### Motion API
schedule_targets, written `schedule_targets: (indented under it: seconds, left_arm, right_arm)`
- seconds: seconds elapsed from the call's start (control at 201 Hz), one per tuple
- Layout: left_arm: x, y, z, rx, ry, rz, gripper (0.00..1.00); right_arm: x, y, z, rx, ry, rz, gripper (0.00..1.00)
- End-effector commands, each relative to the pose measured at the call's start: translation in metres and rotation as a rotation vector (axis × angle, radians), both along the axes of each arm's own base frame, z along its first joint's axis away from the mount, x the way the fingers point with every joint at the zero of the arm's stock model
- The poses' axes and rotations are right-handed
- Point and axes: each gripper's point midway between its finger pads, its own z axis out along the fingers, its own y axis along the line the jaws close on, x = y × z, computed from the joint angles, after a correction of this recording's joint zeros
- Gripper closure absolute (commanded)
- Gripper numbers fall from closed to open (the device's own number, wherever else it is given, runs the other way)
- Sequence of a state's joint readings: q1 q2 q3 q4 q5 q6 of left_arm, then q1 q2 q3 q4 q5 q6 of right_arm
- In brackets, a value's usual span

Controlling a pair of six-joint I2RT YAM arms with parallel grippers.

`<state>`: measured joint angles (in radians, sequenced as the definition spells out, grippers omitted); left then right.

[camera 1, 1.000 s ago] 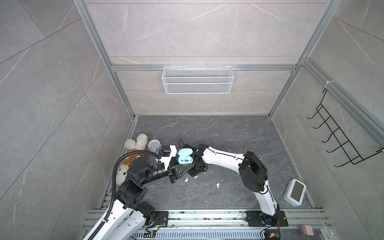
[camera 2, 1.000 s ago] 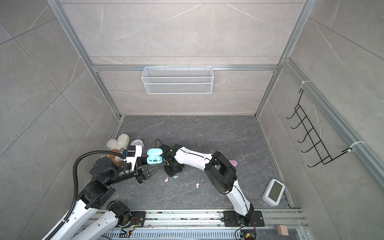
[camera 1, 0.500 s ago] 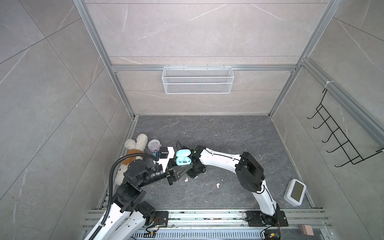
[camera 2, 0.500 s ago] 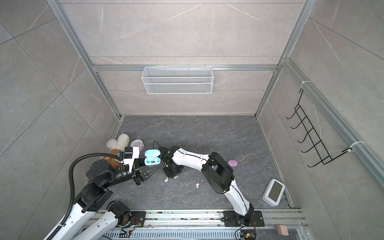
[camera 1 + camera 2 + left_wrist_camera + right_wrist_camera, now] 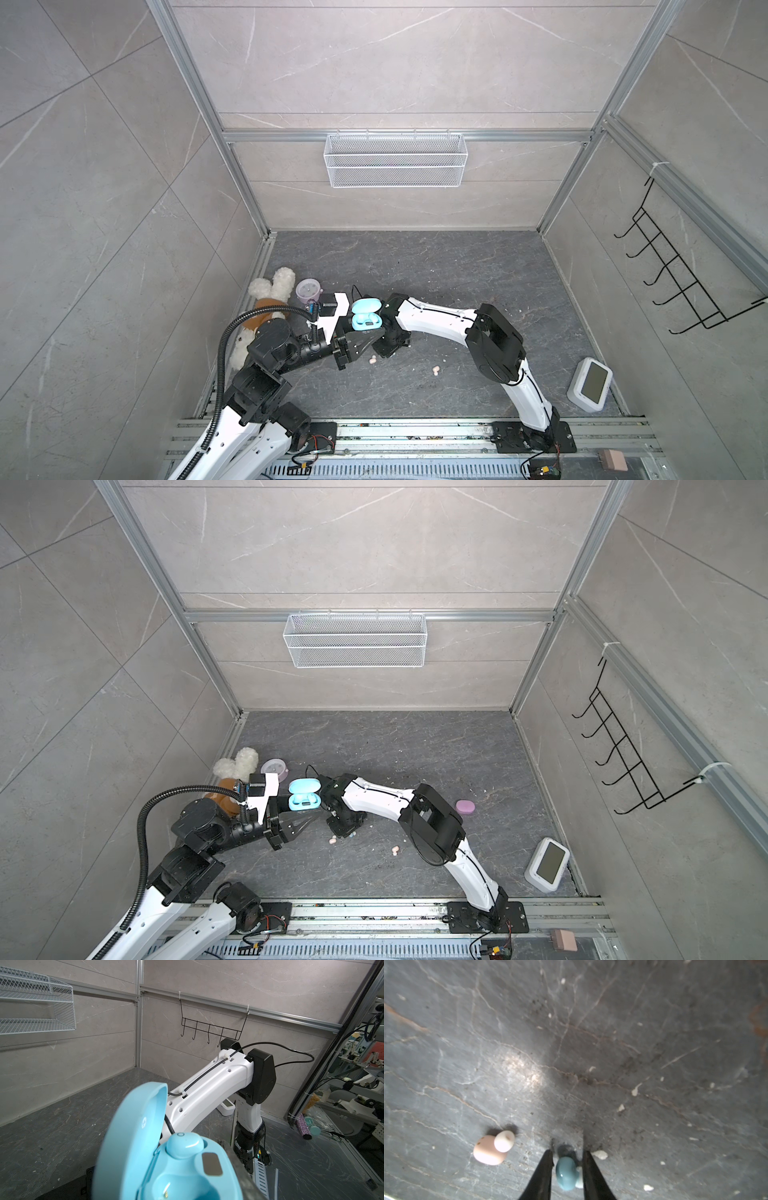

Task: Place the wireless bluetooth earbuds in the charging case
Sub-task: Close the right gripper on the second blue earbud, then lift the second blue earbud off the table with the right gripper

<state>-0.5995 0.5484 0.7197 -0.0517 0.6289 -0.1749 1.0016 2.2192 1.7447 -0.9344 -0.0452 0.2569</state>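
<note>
Both top views: left gripper [image 5: 360, 335] clamps the open-lidded light blue oval plastic charging case [image 5: 365, 318] a little left of the middle; bare grey stone floor [image 5: 436, 266] stretches back and right. Left wrist: one light blue bud [image 5: 182, 1145] sits socketed in the case. Right wrist: right gripper [image 5: 566, 1153], fingers narrowly apart, brackets a tiny light blue plastic earbud [image 5: 566, 1174] on the floor, long axis along the fingers, pale tip against one.
</note>
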Motion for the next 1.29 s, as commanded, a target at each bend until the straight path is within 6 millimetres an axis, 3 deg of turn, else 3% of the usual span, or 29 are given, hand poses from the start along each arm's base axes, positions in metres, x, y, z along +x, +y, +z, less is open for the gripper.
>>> schedule_targets:
  seconds: [0.0, 0.338, 0.622, 0.971, 1.289]
  left_arm:
    - [-0.002, 0.003, 0.022, -0.028, -0.064, 0.01, 0.72]
    - [-0.001, 0.003, 0.022, -0.029, -0.059, 0.008, 0.72]
    - [-0.001, 0.003, 0.022, -0.028, -0.059, 0.009, 0.72]
    - [0.002, 0.0, 0.023, -0.031, -0.064, 0.006, 0.72]
    - [0.013, -0.011, 0.027, -0.044, -0.08, -0.019, 0.72]
  right_arm:
    - [-0.009, -0.008, -0.009, -0.046, 0.029, 0.027, 0.73]
    - [-0.013, -0.021, -0.015, -0.091, 0.028, 0.011, 0.75]
    - [-0.01, -0.017, -0.015, -0.075, 0.016, -0.016, 0.81]
    - [-0.004, -0.019, 0.004, -0.04, -0.016, -0.07, 0.84]
    - [0.014, -0.053, 0.036, 0.06, -0.014, -0.248, 0.85]
